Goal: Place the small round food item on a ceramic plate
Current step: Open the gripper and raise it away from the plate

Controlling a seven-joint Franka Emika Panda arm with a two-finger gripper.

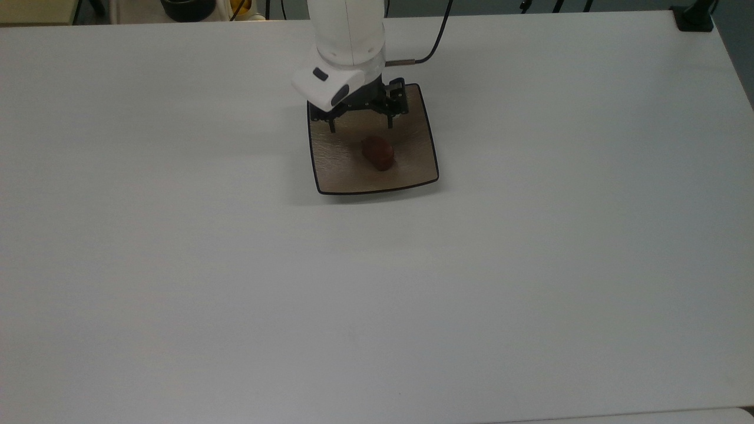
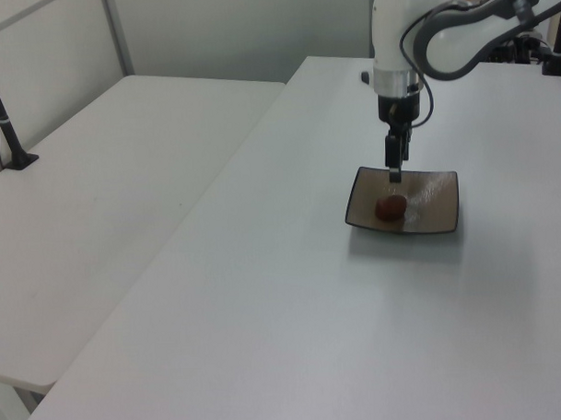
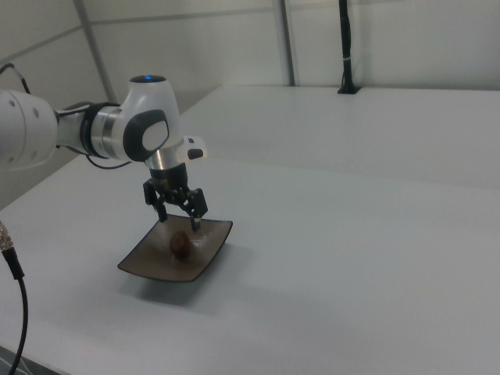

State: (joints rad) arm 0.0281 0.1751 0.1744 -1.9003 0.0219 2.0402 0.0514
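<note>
- The desk [image 1: 177, 265] is a broad white top. It carries one dish, set toward the far edge in the top view and near the edge closest to the camera in the right view. A second white desk [image 2: 95, 180] stands along the left view's left, with a narrow seam between the two.
- The arm [image 3: 94, 133] is white with dark joints. In the top view it reaches in from the desk's far edge; in the right view it comes in from the right view's left, and in the left view from the left view's upper right. A black cable [image 1: 433, 41] runs beside its wrist.
- The ceramic plate [image 1: 412, 165] is square, brownish-tan, with rounded corners and a thin dark rim. It lies flat on the desk, well away from all four corners. Its far edge is partly covered by the arm's wrist in the top view.
- The gripper [image 1: 360, 125] hangs above the far part of the plate, pointing down. Its fingers [image 3: 195, 224] are spread wide apart and hold nothing.
- The small round food item [image 1: 377, 152] is a dark red-brown lump lying on the plate's surface, near its middle. It sits below the fingertips and apart from them, touching neither. In the top view it lies on the near side of the fingers, closer to the finger on the top view's right. In the left view it lies just under the fingertips [image 2: 394, 174], with a clear gap between.
</note>
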